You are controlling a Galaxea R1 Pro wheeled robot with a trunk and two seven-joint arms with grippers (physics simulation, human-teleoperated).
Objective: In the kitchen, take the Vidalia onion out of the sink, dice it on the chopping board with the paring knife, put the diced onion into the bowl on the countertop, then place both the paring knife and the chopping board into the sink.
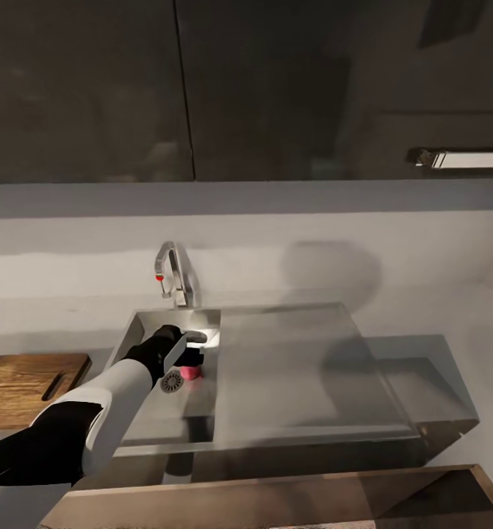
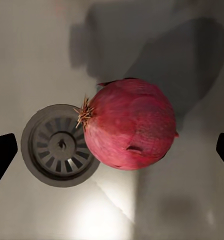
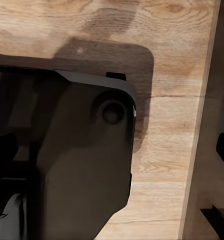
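Grey kitchen scene: a pale grey table [image 1: 452, 316] runs under dark glossy wall cabinets [image 1: 84, 88], with a rectangular steel sink [image 1: 235, 433] set into it and a flat ribless drainer [image 1: 297, 367] on the right side of the basin. A chrome tap [image 1: 177, 275] with a red knob stands at the back rim.

Left arm reaches down into the basin; left claw [image 1: 191, 351] hangs directly over the Vidalia onion [image 1: 191, 373]. In the left wrist view the onion [image 2: 129, 125] sits centred between the two dark fingertips [image 2: 2, 152], which show at opposite edges of the picture, well apart and not touching the bulb. Claw is spread wide, empty.

Onion: round, pinkish-red, fine vertical streaks in the skin, one small nick low on its side. It rests on the basin floor, lying on its side; the tufted, straw-coloured root end points toward the round drain [image 2: 59, 145], so the long axis runs roughly level with the floor. Bulb edge just overlaps the drain's rim as seen from above. Drain is grey with radial slots.

Chopping board [image 1: 29, 386]: brown wood, dark grain, rounded corner, slot handle, on the table left of the sink.

Right wrist view: light wood-grain surface [image 3: 167, 150] and a dark rounded housing [image 3: 77, 165]; right claw state cannot be judged.
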